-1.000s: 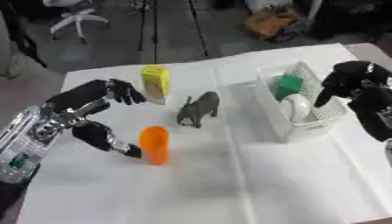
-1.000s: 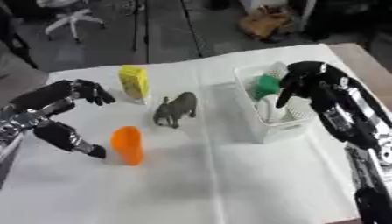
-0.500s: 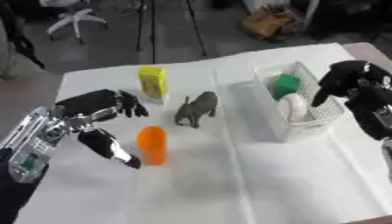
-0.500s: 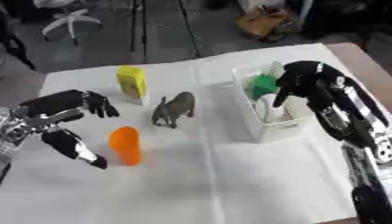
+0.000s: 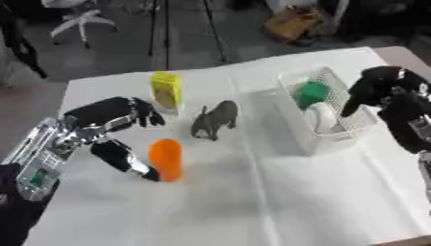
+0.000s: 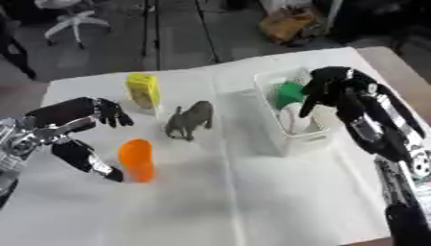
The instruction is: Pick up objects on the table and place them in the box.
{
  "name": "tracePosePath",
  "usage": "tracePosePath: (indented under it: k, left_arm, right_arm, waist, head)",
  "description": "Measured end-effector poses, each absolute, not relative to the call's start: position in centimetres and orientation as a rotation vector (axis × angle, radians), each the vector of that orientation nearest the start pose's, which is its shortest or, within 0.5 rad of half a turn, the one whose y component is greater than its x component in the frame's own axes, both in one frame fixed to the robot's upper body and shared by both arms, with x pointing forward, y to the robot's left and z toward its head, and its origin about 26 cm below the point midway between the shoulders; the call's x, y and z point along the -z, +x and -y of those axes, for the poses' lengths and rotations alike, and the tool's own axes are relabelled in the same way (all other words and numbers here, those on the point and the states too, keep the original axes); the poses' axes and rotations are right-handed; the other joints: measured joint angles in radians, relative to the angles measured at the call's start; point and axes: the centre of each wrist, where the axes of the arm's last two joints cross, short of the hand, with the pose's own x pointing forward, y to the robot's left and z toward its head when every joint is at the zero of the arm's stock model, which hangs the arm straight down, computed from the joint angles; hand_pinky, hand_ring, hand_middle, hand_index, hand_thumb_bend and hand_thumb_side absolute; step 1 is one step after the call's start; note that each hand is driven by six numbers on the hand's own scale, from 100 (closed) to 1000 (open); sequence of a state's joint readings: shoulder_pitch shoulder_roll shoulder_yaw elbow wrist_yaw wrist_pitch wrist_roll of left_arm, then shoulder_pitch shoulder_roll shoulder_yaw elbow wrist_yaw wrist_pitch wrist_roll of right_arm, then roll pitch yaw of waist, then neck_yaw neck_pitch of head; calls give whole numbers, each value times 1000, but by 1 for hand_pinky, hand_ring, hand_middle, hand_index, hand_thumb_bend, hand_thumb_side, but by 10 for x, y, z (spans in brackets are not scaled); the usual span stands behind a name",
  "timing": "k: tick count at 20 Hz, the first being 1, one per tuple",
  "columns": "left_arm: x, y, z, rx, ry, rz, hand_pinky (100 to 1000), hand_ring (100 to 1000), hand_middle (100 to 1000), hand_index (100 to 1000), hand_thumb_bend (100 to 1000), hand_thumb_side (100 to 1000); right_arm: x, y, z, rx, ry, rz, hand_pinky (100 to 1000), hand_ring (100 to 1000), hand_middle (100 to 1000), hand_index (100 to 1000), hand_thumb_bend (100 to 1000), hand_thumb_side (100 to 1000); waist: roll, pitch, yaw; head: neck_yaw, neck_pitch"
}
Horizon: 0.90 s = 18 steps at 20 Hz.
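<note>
An orange cylinder (image 5: 167,159) stands upright on the white table cloth (image 5: 252,202). My left hand (image 5: 107,126) is open around its left side, thumb low by the cylinder's base, fingers spread above it, not closed on it. A grey toy animal (image 5: 214,119) stands in the middle. A yellow carton (image 5: 167,90) stands behind my left fingers. The white wire box (image 5: 324,111) at right holds a green object (image 5: 312,92) and a white object (image 5: 323,117). My right hand (image 6: 333,89) hovers over the box's far right side, fingers curled downward, nothing seen in it.
Beyond the table's far edge are a dark floor, an office chair (image 5: 76,18), tripod legs (image 5: 160,29) and a brown bag (image 5: 295,21). The white cloth stretches bare across the near half of the table.
My left hand has moved down and in toward the orange cylinder, its thumb now beside the base. My right hand stays over the box, barely shifted.
</note>
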<state>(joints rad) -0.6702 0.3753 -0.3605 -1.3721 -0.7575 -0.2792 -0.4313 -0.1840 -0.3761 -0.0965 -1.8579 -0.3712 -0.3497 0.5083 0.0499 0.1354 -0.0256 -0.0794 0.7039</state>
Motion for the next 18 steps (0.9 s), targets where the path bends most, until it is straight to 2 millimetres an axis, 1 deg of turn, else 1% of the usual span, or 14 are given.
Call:
tracePosePath:
  k: [3, 10, 15, 18]
  left_arm:
    - [-142, 408, -193, 1789, 531, 1682, 643, 652, 680, 805, 986, 586]
    - [-137, 411, -188, 1754, 556, 1703, 645, 651, 673, 801, 986, 580]
    - [-129, 413, -185, 1784, 531, 1669, 644, 648, 670, 798, 985, 577]
    - [-128, 414, -184, 1802, 522, 1656, 644, 648, 670, 798, 985, 577]
  right_arm:
    - [-150, 303, 316, -674, 309, 2322, 509, 529, 629, 826, 293, 617]
    - [-149, 303, 315, -677, 313, 2321, 509, 529, 629, 826, 293, 617]
    - [-149, 303, 315, -677, 314, 2321, 509, 529, 629, 827, 293, 616]
    - [-149, 303, 315, -678, 314, 2321, 509, 529, 629, 827, 293, 616]
  waist:
    - [0, 0, 0]
    - [0, 0, -1]
    - [0, 0, -4]
    - [0, 0, -5]
  head:
    - [1, 0]
    - [2, 0]
    - [2, 0]
    - [2, 0]
